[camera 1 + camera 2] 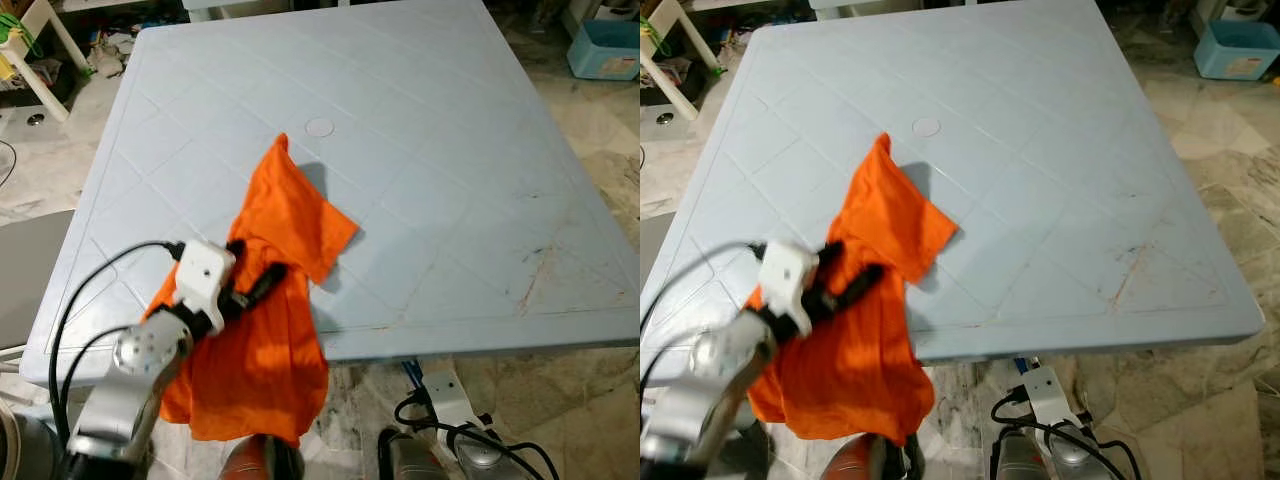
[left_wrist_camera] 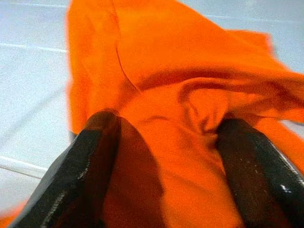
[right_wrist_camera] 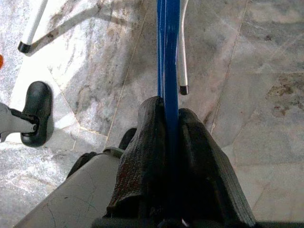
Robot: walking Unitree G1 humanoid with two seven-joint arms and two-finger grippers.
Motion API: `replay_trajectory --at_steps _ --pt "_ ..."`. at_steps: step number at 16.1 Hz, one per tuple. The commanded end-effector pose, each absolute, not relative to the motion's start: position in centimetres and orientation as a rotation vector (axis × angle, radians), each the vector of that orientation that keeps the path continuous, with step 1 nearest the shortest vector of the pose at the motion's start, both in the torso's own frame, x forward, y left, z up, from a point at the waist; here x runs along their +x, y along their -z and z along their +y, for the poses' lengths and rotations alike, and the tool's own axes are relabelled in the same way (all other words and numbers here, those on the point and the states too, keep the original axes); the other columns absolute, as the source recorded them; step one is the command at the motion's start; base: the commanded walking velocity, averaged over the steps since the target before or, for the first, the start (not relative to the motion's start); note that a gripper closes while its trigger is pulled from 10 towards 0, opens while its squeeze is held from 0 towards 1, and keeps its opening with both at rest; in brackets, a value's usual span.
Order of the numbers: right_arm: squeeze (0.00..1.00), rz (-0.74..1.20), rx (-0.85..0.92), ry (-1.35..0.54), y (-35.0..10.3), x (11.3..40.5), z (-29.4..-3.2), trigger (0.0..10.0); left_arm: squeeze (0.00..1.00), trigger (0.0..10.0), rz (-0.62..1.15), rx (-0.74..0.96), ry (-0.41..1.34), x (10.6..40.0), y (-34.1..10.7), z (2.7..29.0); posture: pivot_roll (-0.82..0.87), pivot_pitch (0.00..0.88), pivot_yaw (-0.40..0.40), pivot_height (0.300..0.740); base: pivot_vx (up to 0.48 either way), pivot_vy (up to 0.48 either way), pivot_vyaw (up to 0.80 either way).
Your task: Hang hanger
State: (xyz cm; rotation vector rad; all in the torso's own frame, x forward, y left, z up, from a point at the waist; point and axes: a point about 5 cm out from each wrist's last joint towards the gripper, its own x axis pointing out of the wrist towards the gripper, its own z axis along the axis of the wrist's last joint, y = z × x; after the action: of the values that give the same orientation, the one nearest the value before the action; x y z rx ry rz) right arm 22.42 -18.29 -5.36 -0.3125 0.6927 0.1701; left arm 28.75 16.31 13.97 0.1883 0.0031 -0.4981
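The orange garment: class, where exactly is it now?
The orange garment drapes over the near-left edge of the pale blue table, gathered between the left gripper's fingers.

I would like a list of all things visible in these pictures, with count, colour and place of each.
cloth: one, orange, on the table's near left part, hanging over the near edge
table: one, pale blue, in front of the robot
hanger: one, blue, below the table's near edge, over the floor
box: one, light blue, on the floor at far right
left gripper: black fingers around a fold of the cloth
right gripper: black fingers shut on the hanger
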Motion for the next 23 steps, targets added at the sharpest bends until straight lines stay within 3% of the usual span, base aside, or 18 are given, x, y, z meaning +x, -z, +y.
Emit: replay_trajectory --at_steps 1,2,6,9,12,14,18,23 --pt "0.00 0.730 -0.312 -0.173 6.0 21.6 -18.2 10.0 0.93 10.0 0.077 0.235 0.373 29.2 -12.7 18.8 -0.12 0.259 0.044 0.740 0.000 0.000 0.00" --pt "0.00 0.730 -0.312 -0.172 6.0 21.5 -18.2 10.0 0.00 10.0 0.054 0.270 0.318 30.3 -13.2 19.5 -0.13 0.261 0.044 0.740 0.000 0.000 0.00" --pt "0.00 0.732 -0.313 -0.169 6.1 21.4 -18.1 10.0 0.00 10.0 -0.037 0.351 0.171 33.5 -15.1 21.3 -0.13 0.263 0.042 0.740 0.000 0.000 0.00" --pt "0.00 0.731 -0.316 -0.163 6.1 21.4 -18.1 10.0 0.00 10.0 -0.110 0.449 -0.018 36.1 -18.1 24.3 -0.14 0.264 0.045 0.740 0.000 0.000 0.00" --pt "0.00 0.730 -0.316 -0.155 6.1 21.3 -18.2 10.0 0.00 10.0 -0.211 0.464 -0.268 36.8 -21.5 28.1 -0.15 0.264 0.050 0.740 0.000 0.000 0.00" --pt "0.00 0.731 -0.315 -0.153 6.2 21.2 -18.1 10.0 0.00 10.0 -0.267 0.464 -0.302 36.7 -22.6 28.6 -0.15 0.265 0.052 0.740 0.000 0.000 0.00" --pt "0.00 0.735 -0.314 -0.150 6.3 21.0 -18.1 10.0 0.00 10.0 -0.476 0.418 -0.083 36.1 -24.6 24.3 -0.13 0.267 0.059 0.740 0.000 0.000 0.00" --pt "0.00 0.740 -0.313 -0.159 6.3 21.1 -17.8 10.0 0.00 10.0 -0.599 0.364 0.034 31.1 -23.6 19.9 -0.09 0.266 0.062 0.740 0.000 0.000 0.00"
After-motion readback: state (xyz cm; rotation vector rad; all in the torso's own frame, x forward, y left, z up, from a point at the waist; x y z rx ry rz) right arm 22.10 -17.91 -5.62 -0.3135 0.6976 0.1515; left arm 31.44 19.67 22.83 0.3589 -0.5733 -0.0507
